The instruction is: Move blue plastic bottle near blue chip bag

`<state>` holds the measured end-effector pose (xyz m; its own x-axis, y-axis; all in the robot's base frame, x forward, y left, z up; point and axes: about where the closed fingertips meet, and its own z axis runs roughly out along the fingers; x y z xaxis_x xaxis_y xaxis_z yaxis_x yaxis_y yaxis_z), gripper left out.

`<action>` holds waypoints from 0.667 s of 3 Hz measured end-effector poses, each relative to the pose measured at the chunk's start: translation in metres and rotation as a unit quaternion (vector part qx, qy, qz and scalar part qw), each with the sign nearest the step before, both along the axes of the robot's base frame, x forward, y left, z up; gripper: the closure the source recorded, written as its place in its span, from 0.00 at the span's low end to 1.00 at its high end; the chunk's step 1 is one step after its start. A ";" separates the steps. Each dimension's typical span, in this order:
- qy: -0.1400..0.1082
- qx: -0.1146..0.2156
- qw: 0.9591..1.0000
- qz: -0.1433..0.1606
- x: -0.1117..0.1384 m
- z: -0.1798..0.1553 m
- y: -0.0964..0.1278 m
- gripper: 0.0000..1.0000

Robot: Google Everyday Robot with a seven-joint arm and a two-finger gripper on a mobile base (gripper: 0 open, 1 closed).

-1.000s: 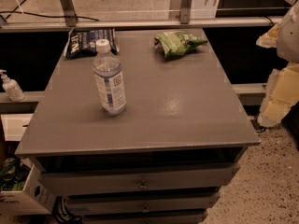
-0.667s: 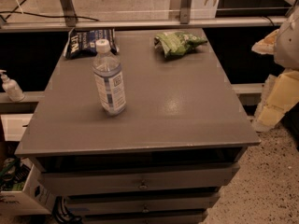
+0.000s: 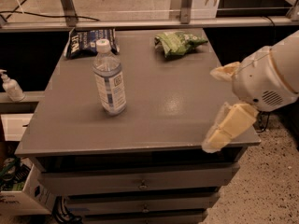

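Note:
The blue plastic bottle (image 3: 109, 78) stands upright on the left half of the grey table (image 3: 159, 106). It is clear, with a white cap and a blue-and-white label. The blue chip bag (image 3: 88, 41) lies flat at the table's far left corner, just behind the bottle. My gripper (image 3: 216, 110) is at the table's right edge, well to the right of the bottle, touching nothing. Its two cream fingers (image 3: 229, 127) stand apart, open and empty.
A light green snack bag (image 3: 178, 43) lies at the far right of the table. A small white pump bottle (image 3: 10, 86) stands on a ledge to the left. Drawers (image 3: 140, 183) sit under the table top. A box (image 3: 18, 190) is on the floor at lower left.
My arm has come in from the right edge of view toward the table's right side. The bottle and both bags have not moved.

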<state>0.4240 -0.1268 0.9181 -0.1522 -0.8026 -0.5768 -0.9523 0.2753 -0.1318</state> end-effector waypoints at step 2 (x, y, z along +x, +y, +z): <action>0.007 0.102 0.994 0.043 0.000 0.000 0.068 0.00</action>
